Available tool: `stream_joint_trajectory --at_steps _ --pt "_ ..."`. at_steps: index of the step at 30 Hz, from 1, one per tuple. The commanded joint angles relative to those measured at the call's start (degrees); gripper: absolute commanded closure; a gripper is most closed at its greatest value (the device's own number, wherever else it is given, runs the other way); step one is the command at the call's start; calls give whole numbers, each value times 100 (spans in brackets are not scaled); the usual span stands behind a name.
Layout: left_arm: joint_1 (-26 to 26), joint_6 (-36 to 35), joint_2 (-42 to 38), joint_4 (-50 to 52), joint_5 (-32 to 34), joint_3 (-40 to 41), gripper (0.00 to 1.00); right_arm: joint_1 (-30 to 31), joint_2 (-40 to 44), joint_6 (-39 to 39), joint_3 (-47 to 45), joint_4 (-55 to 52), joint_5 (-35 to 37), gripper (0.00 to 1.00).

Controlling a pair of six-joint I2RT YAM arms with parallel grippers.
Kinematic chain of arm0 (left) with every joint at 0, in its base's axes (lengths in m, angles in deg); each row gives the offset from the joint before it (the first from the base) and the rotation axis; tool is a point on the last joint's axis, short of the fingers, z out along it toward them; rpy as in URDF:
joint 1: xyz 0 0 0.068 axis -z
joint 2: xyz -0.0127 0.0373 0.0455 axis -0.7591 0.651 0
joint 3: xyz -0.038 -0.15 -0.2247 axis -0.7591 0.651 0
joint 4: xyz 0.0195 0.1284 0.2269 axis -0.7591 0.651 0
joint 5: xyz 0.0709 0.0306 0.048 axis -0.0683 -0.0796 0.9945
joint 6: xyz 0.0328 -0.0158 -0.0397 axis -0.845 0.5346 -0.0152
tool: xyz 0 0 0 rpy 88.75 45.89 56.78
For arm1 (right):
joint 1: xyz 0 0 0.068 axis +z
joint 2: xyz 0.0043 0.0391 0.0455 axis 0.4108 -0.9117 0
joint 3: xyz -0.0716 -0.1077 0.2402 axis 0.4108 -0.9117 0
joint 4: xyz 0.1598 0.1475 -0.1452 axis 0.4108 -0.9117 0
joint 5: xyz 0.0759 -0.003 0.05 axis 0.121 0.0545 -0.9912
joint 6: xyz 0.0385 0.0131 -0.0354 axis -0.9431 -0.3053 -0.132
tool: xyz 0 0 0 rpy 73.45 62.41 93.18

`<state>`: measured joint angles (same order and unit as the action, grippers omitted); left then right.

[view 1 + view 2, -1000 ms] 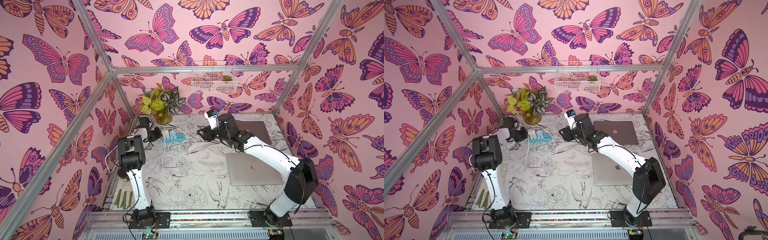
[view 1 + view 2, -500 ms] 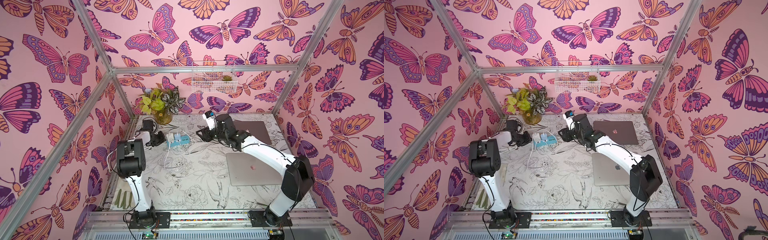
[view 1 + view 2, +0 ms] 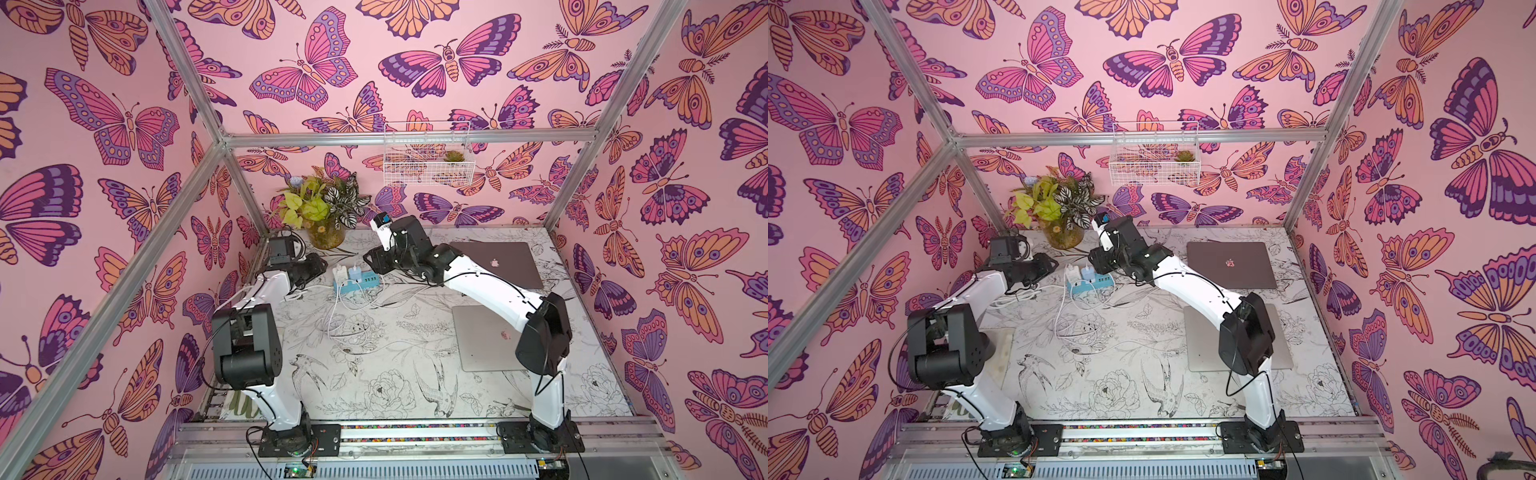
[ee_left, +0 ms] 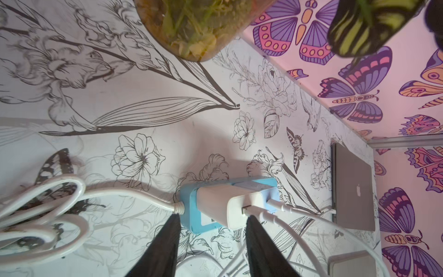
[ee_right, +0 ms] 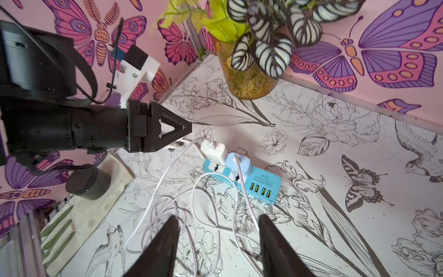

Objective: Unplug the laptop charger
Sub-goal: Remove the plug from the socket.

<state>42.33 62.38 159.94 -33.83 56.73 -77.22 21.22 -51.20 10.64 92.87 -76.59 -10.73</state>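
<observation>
Alignment is mattering most now: the left tool (image 4: 213, 217) is hovering with its fingers spread apart, gripping nothing, and framing the white laptop charger (image 4: 230, 206). The charger is sitting plugged into the blue power strip (image 4: 189, 203) on the worktop (image 4: 143, 108), at lower centre of the left wrist view. Doing this well is probably meaning closing on the charger's flat sides and drawing it straight out while the light strip is being held down. The right tool (image 5: 218, 217), also spread and empty, is looking free for that. The right wrist view is showing a gap between the left tool's tip and the charger, plus a lavender adapter (image 5: 238, 163) alongside. Only the left wrist view is showing a white cable (image 4: 280, 205) reaching the closed laptop (image 4: 352, 189).
</observation>
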Motion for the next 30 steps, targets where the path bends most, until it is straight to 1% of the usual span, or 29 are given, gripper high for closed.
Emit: stream_joint_trajectory --at_steps 1,9,14,18,21,27,30 --pt "37 -181 287 -138 -345 25 51 51 -274 -86 454 -311 114 45" --pt "72 -226 663 -291 -610 -139 50 93 -653 -84 903 -464 93 45" --pt "72 -250 677 -300 -497 -63 52 98 -844 -129 1135 -548 76 45" --pt "72 -289 718 -291 -493 19 55 185 -1270 -170 1754 -896 -36 43" --pt "72 -354 762 -286 -495 66 56 275 -1599 -169 2296 -1164 103 40" --pt "72 -419 817 -291 -553 94 57 361 -2146 -457 3006 -1267 154 39" --pt "89 -419 831 -286 -583 104 58 434 -2346 -525 3204 -1248 142 37"
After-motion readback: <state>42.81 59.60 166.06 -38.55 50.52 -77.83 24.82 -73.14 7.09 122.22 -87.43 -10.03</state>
